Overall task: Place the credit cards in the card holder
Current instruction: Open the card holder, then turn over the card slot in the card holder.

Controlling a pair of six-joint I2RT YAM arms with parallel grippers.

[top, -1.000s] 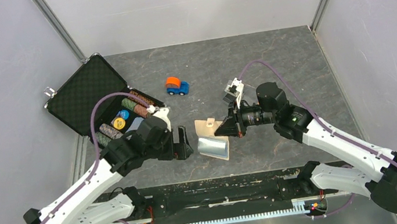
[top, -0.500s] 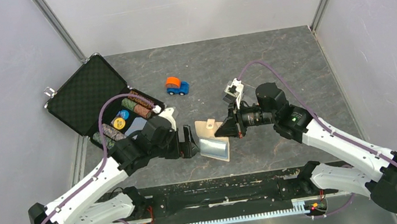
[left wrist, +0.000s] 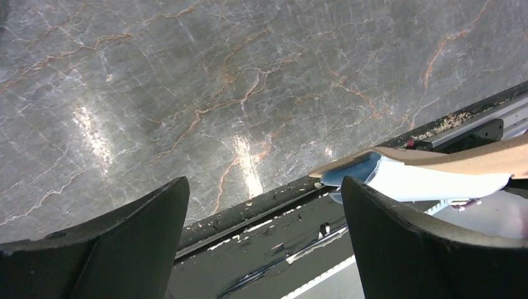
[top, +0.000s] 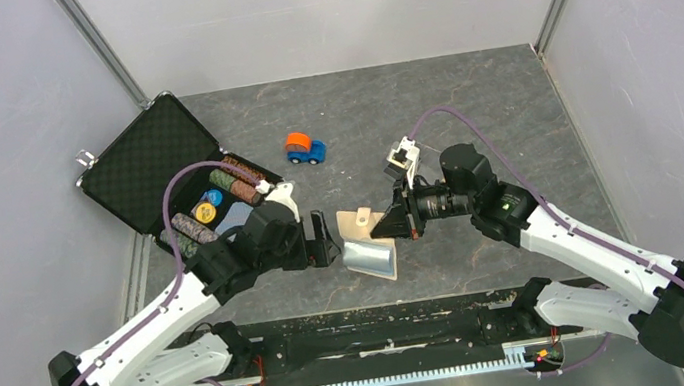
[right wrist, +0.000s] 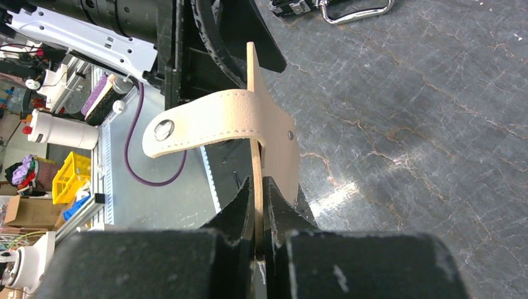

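The beige card holder (top: 356, 219) hangs open above the table's front middle. Its clear plastic card (top: 370, 256) sleeves are on its near half. My right gripper (top: 391, 223) is shut on the holder's far half, whose edge (right wrist: 255, 163) stands pinched between the jaws under the snap tab (right wrist: 187, 124). My left gripper (top: 326, 244) hangs open just left of the holder with nothing between its fingers (left wrist: 398, 249). The left wrist view shows the holder's edge (left wrist: 461, 159) and its bluish plastic sleeves past the right finger.
An open black briefcase (top: 140, 161) with poker chips (top: 220, 202) stands at the back left, close behind my left arm. An orange and blue toy car (top: 304, 148) sits mid-table. The metal rail (top: 367, 326) runs along the front edge.
My left gripper has moved right and a little away from the front edge, closing in on the holder's left side. The right gripper and the holder have hardly moved.
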